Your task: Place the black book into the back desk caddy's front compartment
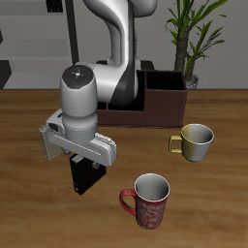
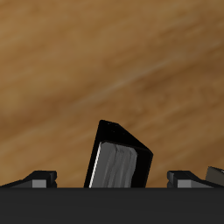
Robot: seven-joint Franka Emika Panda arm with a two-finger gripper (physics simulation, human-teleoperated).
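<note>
claw (image 1: 87, 167) open around black book (image 1: 87, 177), standing upright on desk (image 1: 29, 194) so I can drop it edgewise | back desk caddy (image 1: 155, 102) farther back, behind arm | front compartment hidden from me

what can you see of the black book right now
The black book is thin, with plain black covers; the wrist view shows its pale grey page edge. It stands upright below the gripper, its upper end between the open fingers. It is not clear of the wooden table. Nothing else touches it.
</note>
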